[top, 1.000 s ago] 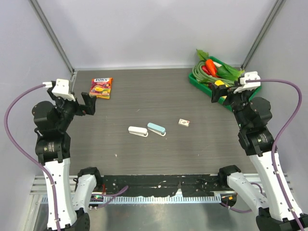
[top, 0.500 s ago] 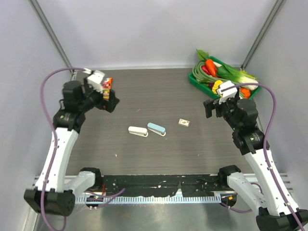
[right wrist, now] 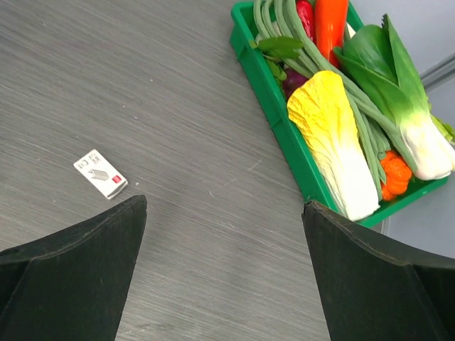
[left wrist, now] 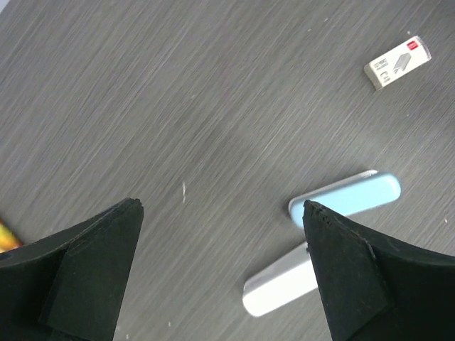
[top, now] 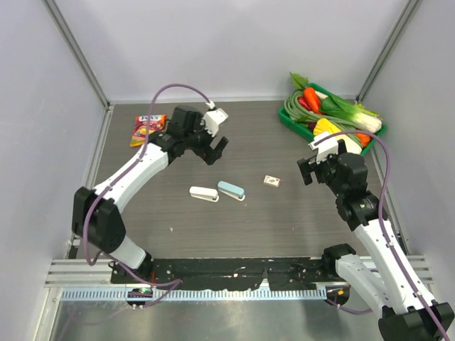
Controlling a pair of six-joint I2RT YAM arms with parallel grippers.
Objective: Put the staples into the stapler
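Observation:
A white stapler [top: 203,193] and a light blue stapler [top: 231,190] lie side by side near the table's middle. They also show in the left wrist view: white [left wrist: 281,286], blue [left wrist: 346,199]. The staples box [top: 271,181], small, whitish with a red mark, lies to their right; it shows in the left wrist view [left wrist: 397,62] and the right wrist view [right wrist: 100,173]. My left gripper [top: 215,150] is open and empty, above and behind the staplers. My right gripper [top: 306,170] is open and empty, to the right of the box.
A green tray [top: 294,121] of toy vegetables stands at the back right; its rim also shows in the right wrist view [right wrist: 270,99]. A colourful candy packet [top: 148,127] lies at the back left.
My left arm has reached far out from the left side toward the table's middle. My right gripper has moved a little left and down toward the staples box.

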